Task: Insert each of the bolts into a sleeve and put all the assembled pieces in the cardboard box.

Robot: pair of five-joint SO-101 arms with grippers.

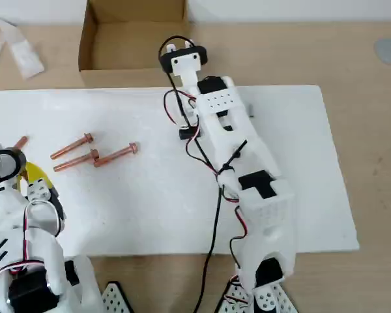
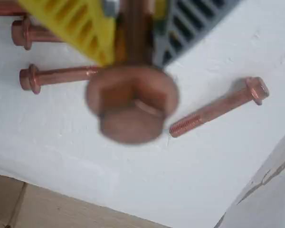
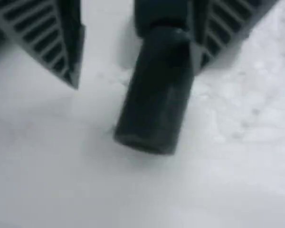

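My left gripper (image 2: 133, 57) is shut on a copper bolt (image 2: 131, 104), held by the shank between a yellow and a grey finger, head towards the camera. In the high view this gripper (image 1: 26, 158) sits at the mat's left edge with a loose bolt (image 1: 19, 142) just beyond it. Three more bolts (image 1: 73, 146) (image 1: 75, 161) (image 1: 116, 154) lie loose on the mat just to its right. My right gripper (image 3: 137, 71) is open around a dark sleeve (image 3: 154, 99); the sleeve lies against one finger, with a gap to the other. The high view shows that sleeve (image 1: 186, 134) mid-mat under the right arm.
The open cardboard box (image 1: 86, 45) stands at the back, just beyond the white mat (image 1: 150, 202). White paper scraps (image 1: 23, 55) lie at the back left. The right arm stretches across the mat's centre.
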